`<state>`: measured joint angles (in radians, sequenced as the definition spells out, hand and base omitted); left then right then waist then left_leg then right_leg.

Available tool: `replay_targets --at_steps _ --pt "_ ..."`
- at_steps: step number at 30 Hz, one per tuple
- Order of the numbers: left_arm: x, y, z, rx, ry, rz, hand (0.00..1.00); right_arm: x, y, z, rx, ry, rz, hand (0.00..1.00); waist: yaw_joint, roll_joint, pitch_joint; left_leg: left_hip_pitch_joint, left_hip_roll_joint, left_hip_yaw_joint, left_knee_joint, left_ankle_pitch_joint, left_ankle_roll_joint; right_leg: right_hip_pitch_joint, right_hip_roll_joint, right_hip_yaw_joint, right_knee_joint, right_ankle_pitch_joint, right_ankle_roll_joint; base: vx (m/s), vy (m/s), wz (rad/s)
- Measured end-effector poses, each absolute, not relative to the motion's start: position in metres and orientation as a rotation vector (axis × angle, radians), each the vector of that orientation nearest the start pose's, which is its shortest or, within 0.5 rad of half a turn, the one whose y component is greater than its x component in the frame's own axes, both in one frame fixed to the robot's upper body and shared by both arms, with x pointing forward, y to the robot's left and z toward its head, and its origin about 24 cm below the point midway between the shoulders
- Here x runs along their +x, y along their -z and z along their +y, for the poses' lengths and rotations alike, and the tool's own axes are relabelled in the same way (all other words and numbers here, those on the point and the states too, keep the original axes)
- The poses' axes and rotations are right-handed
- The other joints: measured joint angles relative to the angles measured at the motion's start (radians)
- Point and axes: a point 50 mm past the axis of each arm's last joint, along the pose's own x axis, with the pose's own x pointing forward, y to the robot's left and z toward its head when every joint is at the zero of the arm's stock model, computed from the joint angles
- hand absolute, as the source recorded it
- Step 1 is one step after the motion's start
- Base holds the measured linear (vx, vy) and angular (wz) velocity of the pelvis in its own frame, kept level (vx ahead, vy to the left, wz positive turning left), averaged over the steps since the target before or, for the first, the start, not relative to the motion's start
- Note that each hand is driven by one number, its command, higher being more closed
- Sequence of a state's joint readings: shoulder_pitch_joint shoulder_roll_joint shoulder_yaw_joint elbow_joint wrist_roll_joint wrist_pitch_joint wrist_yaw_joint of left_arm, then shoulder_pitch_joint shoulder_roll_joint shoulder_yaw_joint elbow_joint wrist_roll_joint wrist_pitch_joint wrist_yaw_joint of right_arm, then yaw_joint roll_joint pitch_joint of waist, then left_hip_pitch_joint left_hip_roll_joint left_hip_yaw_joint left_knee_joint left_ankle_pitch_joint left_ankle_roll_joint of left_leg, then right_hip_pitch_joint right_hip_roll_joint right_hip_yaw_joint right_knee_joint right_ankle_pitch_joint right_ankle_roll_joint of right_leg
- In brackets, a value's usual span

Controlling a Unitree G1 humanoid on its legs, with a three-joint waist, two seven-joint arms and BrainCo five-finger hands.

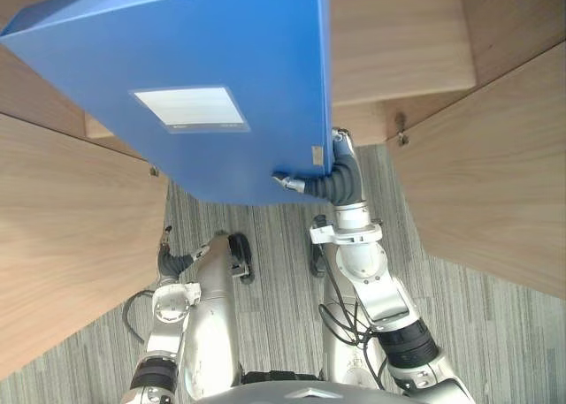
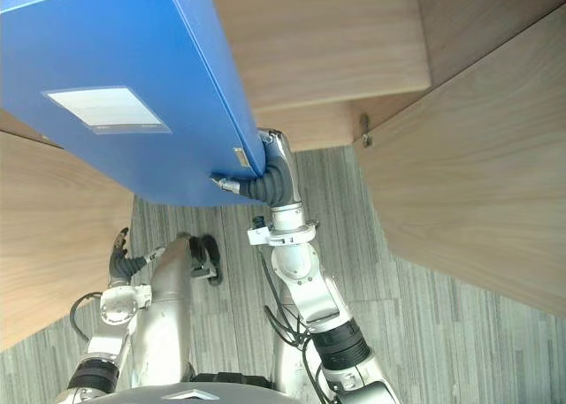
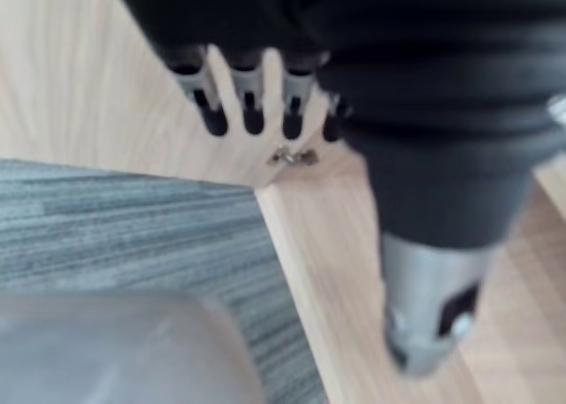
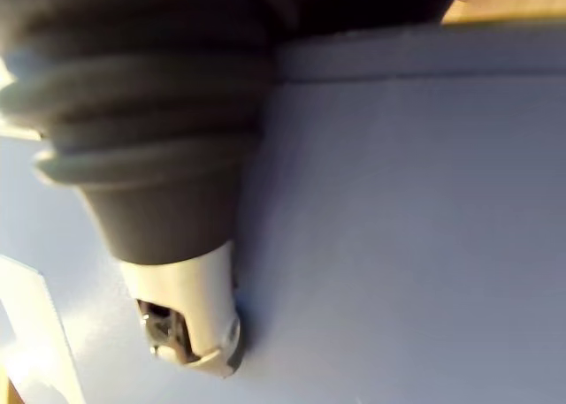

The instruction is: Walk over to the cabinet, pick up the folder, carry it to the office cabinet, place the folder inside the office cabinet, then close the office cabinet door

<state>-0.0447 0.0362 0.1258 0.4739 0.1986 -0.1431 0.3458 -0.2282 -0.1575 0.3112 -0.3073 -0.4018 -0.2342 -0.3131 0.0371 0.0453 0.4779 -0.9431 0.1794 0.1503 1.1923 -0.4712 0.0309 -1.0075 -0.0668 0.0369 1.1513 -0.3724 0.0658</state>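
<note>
**Folder at cabinet mouth, not yet inside**

The right hand [image 1: 340, 170] holds the blue folder [image 1: 203, 59] raised in front of the open cabinet [image 1: 389, 41]. Its thumb [image 4: 186, 307] presses on the labelled face and its fingers wrap the near edge, pinching one corner. The left door [image 1: 62, 245] and the right door [image 1: 495, 183] both stand open. The left hand [image 3: 354, 50] hangs low beside the left door, fingers [image 3: 248, 103] straight, fully spread, holding nothing.

Judgement: pick-up and carry are done. I cannot tell whether any part of the folder has passed the shelf edge. Left to do: set the folder inside, release it, shut the doors.
</note>
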Motion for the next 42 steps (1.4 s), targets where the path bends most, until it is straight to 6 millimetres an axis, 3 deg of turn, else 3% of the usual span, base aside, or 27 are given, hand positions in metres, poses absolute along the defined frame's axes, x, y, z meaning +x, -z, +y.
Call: replay_targets --at_steps 5,13,21,26,33,42 --pt "0.259 0.007 0.198 0.203 -0.447 0.125 0.0 0.247 -0.188 -0.088 -0.36 -0.031 -0.888 1.0 0.019 0.002 0.037 -0.131 0.006 -0.037 0.079 -0.006 -0.011 -0.119 0.0 -0.018 0.085 -0.019 -0.012 -0.06 -0.066 0.09" --pt "0.263 -0.002 0.205 0.149 -0.489 0.088 0.0 0.267 -0.189 -0.114 -0.176 0.03 -0.792 1.0 0.034 0.001 0.04 -0.194 0.002 -0.072 0.11 -0.007 -0.018 -0.167 -0.009 -0.048 0.13 -0.041 -0.024 -0.04 -0.063 0.09" --pt "0.26 0.002 0.214 0.06 -0.538 0.11 0.0 0.295 -0.196 -0.143 0.153 0.045 -0.697 1.0 0.046 0.001 0.04 -0.223 -0.016 -0.1 0.104 0.004 -0.03 -0.179 -0.028 -0.075 0.132 -0.05 -0.034 -0.03 -0.03 0.11" --pt "0.255 0.015 0.215 0.036 -0.541 0.172 0.0 0.317 -0.218 -0.154 0.413 0.035 -0.699 1.0 0.058 0.001 0.04 -0.232 -0.032 -0.114 0.085 0.021 -0.035 -0.179 -0.042 -0.089 0.125 -0.052 -0.034 -0.04 -0.029 0.13" --pt "0.254 0.017 0.212 0.008 -0.541 0.183 0.0 0.344 -0.251 -0.161 0.621 0.018 -0.699 1.0 0.069 0.0 0.04 -0.254 -0.052 -0.146 0.04 0.059 -0.051 -0.18 -0.059 -0.127 0.096 -0.046 -0.046 -0.04 -0.045 0.15" --pt "0.251 0.025 0.213 -0.028 -0.559 0.219 0.0 0.344 -0.269 -0.161 0.841 0.01 -0.726 1.0 0.062 -0.02 0.027 -0.32 -0.067 -0.177 0.013 0.115 -0.068 -0.233 -0.074 -0.163 0.091 -0.032 -0.068 -0.07 -0.046 0.11"
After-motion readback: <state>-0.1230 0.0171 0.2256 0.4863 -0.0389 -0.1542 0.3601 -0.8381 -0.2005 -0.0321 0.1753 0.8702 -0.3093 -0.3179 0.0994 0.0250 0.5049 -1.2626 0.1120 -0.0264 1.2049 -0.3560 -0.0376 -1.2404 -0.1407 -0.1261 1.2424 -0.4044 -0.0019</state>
